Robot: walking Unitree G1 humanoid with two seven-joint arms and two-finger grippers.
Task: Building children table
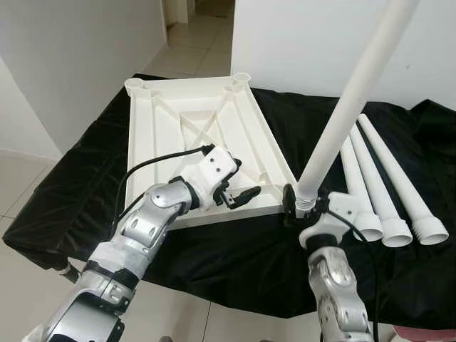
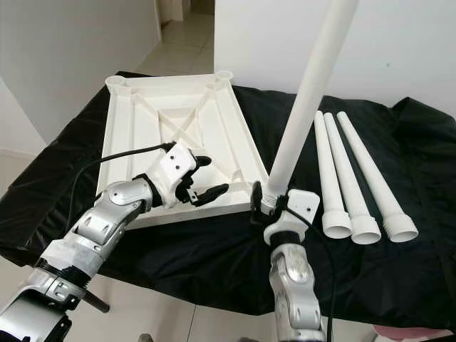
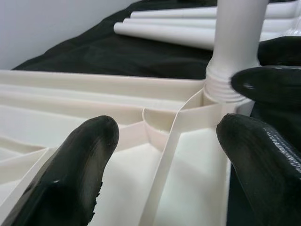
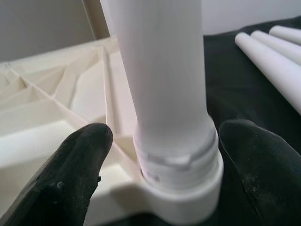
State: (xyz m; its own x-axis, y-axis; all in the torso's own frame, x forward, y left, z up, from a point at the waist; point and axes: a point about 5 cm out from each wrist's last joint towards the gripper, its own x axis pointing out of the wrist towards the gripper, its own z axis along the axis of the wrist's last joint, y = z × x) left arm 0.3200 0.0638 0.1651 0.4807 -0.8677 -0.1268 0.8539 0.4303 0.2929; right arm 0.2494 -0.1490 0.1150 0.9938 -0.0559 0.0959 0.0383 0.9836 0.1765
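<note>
- we see the white tabletop (image 1: 206,135) lying upside down on a black cloth (image 1: 235,263), its ribbed underside facing up, with round sockets at its corners.
- one white leg (image 1: 353,96) stands in the near right corner socket (image 4: 181,193), leaning up and away to the right; its threaded end sits at the socket's mouth.
- our right gripper (image 1: 303,206) is at the base of that leg. in the right wrist view its two black fingers (image 4: 70,174) stand spread on either side of the leg's lower end, with gaps showing between the pads and the plastic, so the jaws are apart and not pinching.
- our left gripper (image 1: 239,194) hovers over the near edge of the tabletop, just left of the socket corner. its fingers (image 3: 70,174) are spread wide over the ribs, holding nothing.
- three spare legs (image 1: 388,185) lie side by side on the cloth to the right of the tabletop, wide ends toward us.
- pale floor tiles (image 1: 21,185) show past the cloth's left edge.
</note>
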